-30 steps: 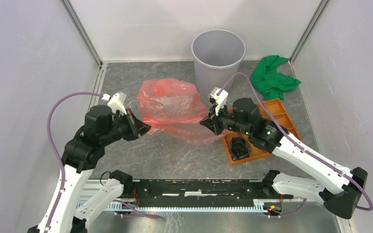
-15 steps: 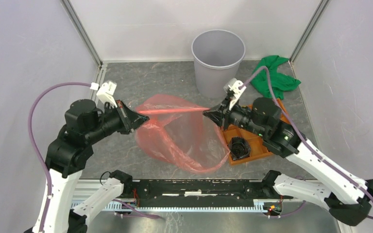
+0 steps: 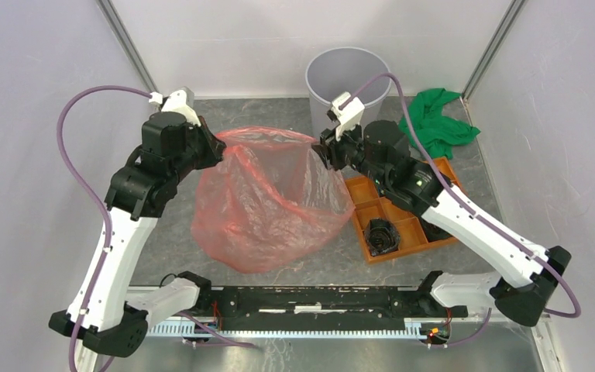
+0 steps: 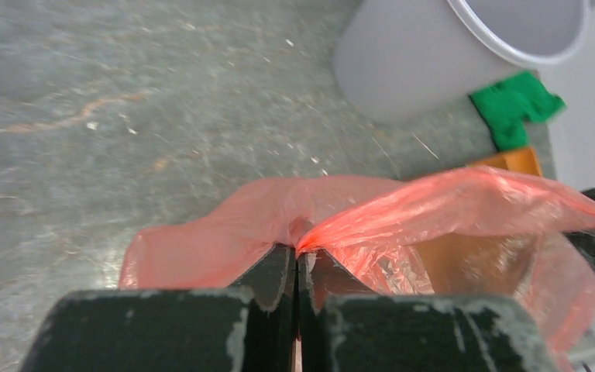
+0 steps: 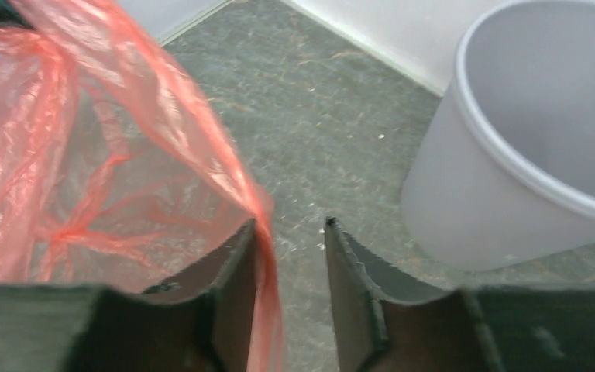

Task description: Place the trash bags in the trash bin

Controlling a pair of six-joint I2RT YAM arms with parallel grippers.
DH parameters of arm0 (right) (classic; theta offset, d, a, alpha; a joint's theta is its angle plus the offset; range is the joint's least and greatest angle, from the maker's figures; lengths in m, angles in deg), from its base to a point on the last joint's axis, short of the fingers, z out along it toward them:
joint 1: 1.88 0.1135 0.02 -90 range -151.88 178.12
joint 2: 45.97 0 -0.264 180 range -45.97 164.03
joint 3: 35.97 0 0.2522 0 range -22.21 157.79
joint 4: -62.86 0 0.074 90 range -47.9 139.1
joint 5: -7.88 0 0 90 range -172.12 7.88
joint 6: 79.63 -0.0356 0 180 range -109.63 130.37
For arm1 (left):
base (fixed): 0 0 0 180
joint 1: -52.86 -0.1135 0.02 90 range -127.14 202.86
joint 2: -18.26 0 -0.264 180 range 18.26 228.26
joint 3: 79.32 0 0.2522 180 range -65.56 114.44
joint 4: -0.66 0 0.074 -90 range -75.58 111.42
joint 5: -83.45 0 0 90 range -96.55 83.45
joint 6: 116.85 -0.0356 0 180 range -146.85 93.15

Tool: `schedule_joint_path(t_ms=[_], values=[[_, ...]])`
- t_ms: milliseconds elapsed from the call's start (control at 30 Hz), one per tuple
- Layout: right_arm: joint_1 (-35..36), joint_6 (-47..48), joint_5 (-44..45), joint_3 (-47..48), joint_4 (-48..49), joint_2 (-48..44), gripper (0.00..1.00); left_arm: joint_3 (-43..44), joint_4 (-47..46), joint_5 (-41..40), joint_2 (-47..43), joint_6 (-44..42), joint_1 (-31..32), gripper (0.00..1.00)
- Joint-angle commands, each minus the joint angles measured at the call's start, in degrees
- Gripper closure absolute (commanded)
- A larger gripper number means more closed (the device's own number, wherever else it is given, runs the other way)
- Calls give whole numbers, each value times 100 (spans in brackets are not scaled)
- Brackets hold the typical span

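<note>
The red-pink trash bag (image 3: 267, 205) hangs lifted between my two grippers, its mouth stretched open and its bottom on the table. My left gripper (image 3: 215, 147) is shut on the bag's left rim, and the film (image 4: 434, 209) bunches at the closed fingertips (image 4: 298, 256). My right gripper (image 3: 321, 151) is at the bag's right rim, just in front of the grey trash bin (image 3: 348, 77). In the right wrist view its jaws (image 5: 290, 229) stand apart, and the bag film (image 5: 85, 155) lies along the inner face of the left finger. The bin (image 5: 527, 147) stands upright and empty.
A green cloth (image 3: 434, 120) lies right of the bin by the back wall. An orange compartmented tray (image 3: 426, 209) with a black object (image 3: 380, 235) sits under my right arm. Walls and metal frame posts close in the back and sides.
Both grippers rose and moved back toward the bin, lifting the bag so it hangs open. The left gripper moved back. The right jaws now stand apart.
</note>
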Motion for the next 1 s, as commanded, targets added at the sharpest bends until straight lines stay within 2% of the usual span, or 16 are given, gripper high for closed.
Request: schedule_joint_path(t_ms=[0, 100, 233, 333, 567, 700, 800, 867, 967], values=[[-142, 468, 336, 630, 200, 351, 49, -313, -792, -1509, -221, -380, -33, 98], [-240, 678, 301, 799, 157, 466, 29, -782, -1195, -2014, -140, -400, -25, 98], [-588, 615, -70, 934, 246, 499, 2, -1161, -1372, -2164, 111, -416, -25, 98], [-930, 475, -133, 1043, 266, 526, 2, -1230, -1386, -2176, 164, -412, -31, 98], [-2852, -1142, -561, 983, 692, 945, 2, -1265, -1525, -1780, -159, -510, -25, 98], [-3672, -2296, -1511, 855, 1262, 1461, 2, -1194, -1531, -1603, -239, -420, -25, 98], [-3969, -3091, -1942, 564, 1974, 1715, 3, -1090, -1580, -1237, -191, -343, -25, 98], [-4061, -3589, -2266, 338, 2435, 1859, 8, -1035, -1586, -1019, -158, -319, -25, 98], [-4069, -3956, -2526, 378, 2441, 2174, 17, -1013, -1628, -842, -161, -301, -25, 98]])
